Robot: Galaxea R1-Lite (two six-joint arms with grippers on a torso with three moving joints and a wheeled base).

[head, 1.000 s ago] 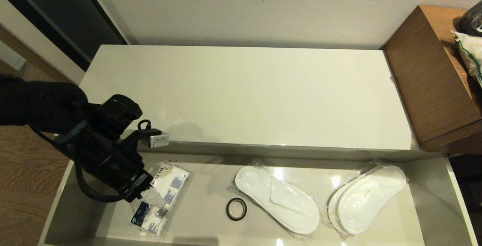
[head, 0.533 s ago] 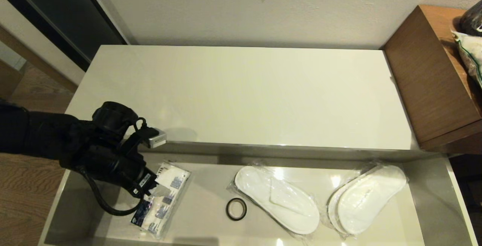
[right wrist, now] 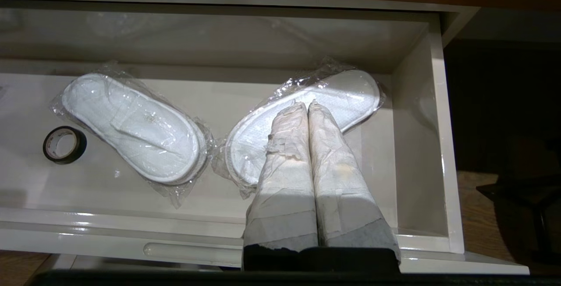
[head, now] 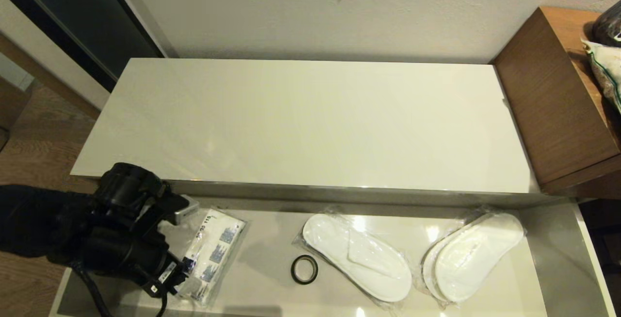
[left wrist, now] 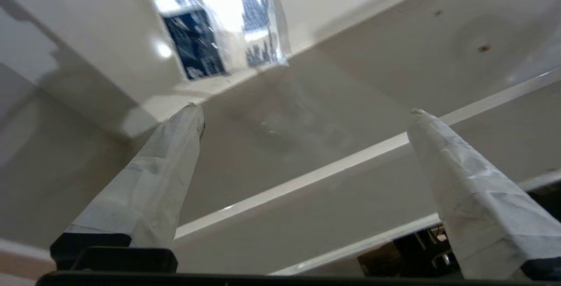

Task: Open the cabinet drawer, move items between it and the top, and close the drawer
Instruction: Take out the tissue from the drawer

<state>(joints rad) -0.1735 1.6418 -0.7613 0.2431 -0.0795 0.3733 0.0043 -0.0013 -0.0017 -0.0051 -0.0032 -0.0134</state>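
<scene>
The cabinet drawer [head: 553,244] stands pulled out below the cream top [head: 310,123], which is bare. In the drawer lie a tissue packet [head: 211,249] at the left and two packs of white slippers [head: 356,263] [head: 473,258]. My left arm's wrist [head: 131,239] hangs over the drawer's front left corner. The left gripper [left wrist: 304,111] is open and empty, aimed at the drawer's front wall, with the tissue packet [left wrist: 219,27] beyond its tips. My right gripper [right wrist: 308,104] is shut and empty above the right slippers [right wrist: 350,93]; it is outside the head view.
A small black ring [head: 304,269] lies in the drawer between the tissue packet and the slippers. A taller brown wooden unit [head: 548,113] with bags [head: 606,64] on it adjoins the cabinet's right end. Wooden floor shows at the left.
My left arm has drawn back from above the tissue packet toward the drawer's front left corner, and its jaws have spread wider. The packet stays in the drawer.
</scene>
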